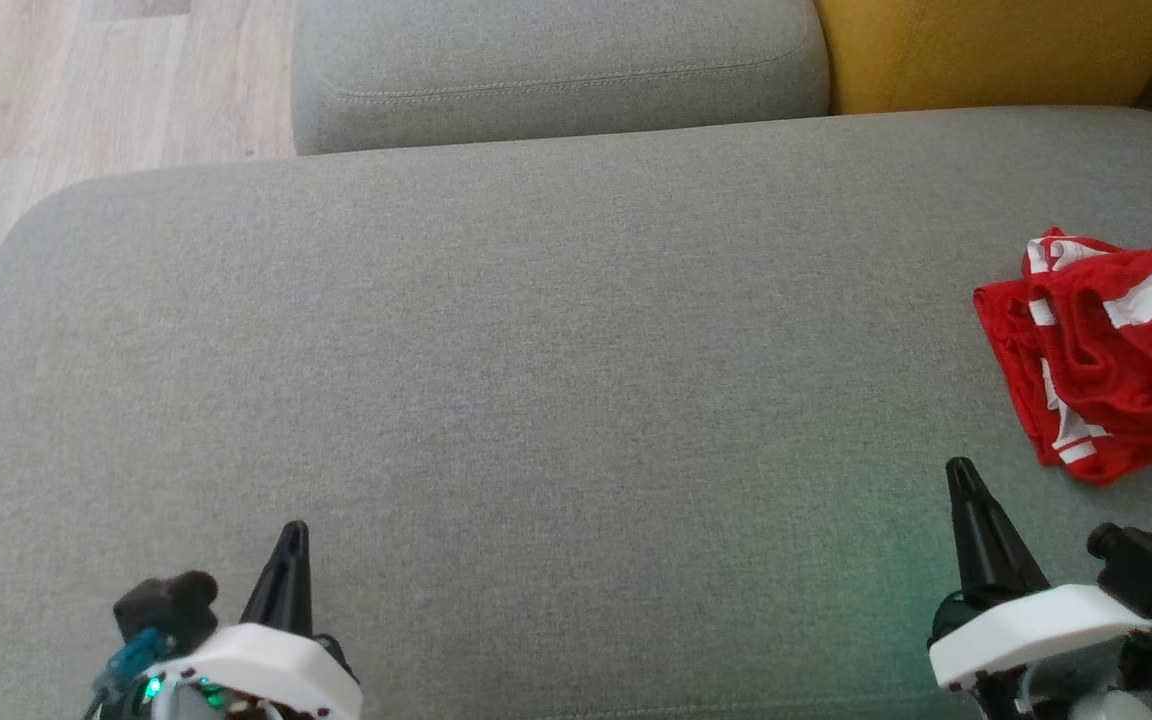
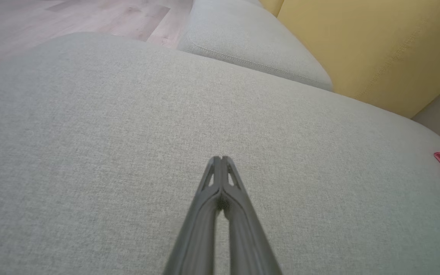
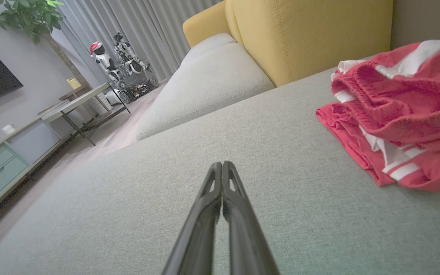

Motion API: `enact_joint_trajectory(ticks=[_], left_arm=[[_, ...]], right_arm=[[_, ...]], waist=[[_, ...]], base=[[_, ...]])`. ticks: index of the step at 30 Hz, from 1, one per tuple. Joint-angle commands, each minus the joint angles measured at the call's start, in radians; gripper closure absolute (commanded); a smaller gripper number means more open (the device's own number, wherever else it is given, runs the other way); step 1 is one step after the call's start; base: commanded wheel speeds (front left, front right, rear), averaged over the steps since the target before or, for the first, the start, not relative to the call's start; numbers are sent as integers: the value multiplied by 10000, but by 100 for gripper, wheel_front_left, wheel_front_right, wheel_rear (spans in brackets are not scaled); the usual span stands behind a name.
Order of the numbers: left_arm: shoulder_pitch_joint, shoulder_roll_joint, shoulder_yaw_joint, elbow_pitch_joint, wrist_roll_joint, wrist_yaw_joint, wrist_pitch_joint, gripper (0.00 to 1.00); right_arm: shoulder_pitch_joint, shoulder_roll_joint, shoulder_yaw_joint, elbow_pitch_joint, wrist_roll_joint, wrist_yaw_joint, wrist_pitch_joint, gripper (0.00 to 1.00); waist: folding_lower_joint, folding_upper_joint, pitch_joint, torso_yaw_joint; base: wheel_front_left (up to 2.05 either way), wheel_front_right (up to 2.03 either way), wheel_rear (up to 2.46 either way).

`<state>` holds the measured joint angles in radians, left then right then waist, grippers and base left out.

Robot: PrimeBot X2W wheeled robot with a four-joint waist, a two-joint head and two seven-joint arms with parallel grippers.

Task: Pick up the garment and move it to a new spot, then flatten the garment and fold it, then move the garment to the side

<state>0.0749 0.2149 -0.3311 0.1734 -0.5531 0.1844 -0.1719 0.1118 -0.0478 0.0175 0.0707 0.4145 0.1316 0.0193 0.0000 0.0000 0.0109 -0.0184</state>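
Floor [image 1: 86,90]: pale wood, far left, beyond the seat's rounded corner.
Left gripper [image 1: 293,535]: near left, low over bare fabric, fingers pressed together, holding nothing.
Seat [image 1: 536,350]: wide grey cushion across the middle of the scene.
Back cushion [image 1: 986,45]: yellow, far right, behind the seat.
Right gripper [image 1: 958,470]: near right, jaws closed tip to tip, empty; just near-left of the cloth, not touching it.
Garment [image 1: 1116,360]: red with white stripes, at the seat's right edge, cut off by the edge of the head view. It lies in a layered, rumpled bundle, with a puffed waistband on top and flatter layers underneath.
Step in hand: unclear, in my judgement. A bundle at the right edge fits a heap waiting to be picked up, and equally a loosely folded garment already set to the side.
Next move: this scene does not settle it. Any grasp would call for parted jaws first, and the right gripper is much the nearer to the cloth.
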Motion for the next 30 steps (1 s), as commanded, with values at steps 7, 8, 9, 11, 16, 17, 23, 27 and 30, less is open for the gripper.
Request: enact_joint_trajectory(ticks=[7,8,9,11,16,17,23,27,30], left_arm=[[-638,-15,524,-157,-900,-285,172,100],[-651,-27,559,-145,-1008,-316,195,100],[-665,-39,594,-136,-1116,-346,218,100],[-690,-65,665,-121,-1333,-408,264,100],[-749,-130,844,-85,-1870,-560,382,100],[-761,-143,880,-77,-1978,-590,406,100],[-831,-224,1099,-28,-2620,-773,551,100],[-867,-265,1208,-2,-2936,-864,624,100],[-903,-308,1319,24,-3256,-955,699,100]], right_arm=[[-611,-187,-62,-137,1043,-2,22,100],[-627,-191,-67,-118,1166,-2,25,100],[-643,-195,-72,-98,1288,-2,28,100],[-676,-203,-83,-60,1533,-3,35,100],[-757,-222,-112,37,2144,-3,54,100],[-773,-225,-118,57,2266,-3,58,100],[-871,-243,-158,174,2994,-4,84,100],[-919,-251,-179,232,3353,-4,99,100],[-968,-258,-202,290,3715,-4,114,100]], waist=[[0,0,-6,13],[0,0,-6,15],[0,0,-7,17],[0,0,-9,21],[0,0,-12,30],[0,0,-13,32],[0,0,-17,42],[0,0,-19,48],[0,0,-22,53]], base=[[0,0,0],[0,0,0],[0,0,0],[0,0,0],[0,0,0],[0,0,0],[0,0,0],[0,0,0],[0,0,0]])
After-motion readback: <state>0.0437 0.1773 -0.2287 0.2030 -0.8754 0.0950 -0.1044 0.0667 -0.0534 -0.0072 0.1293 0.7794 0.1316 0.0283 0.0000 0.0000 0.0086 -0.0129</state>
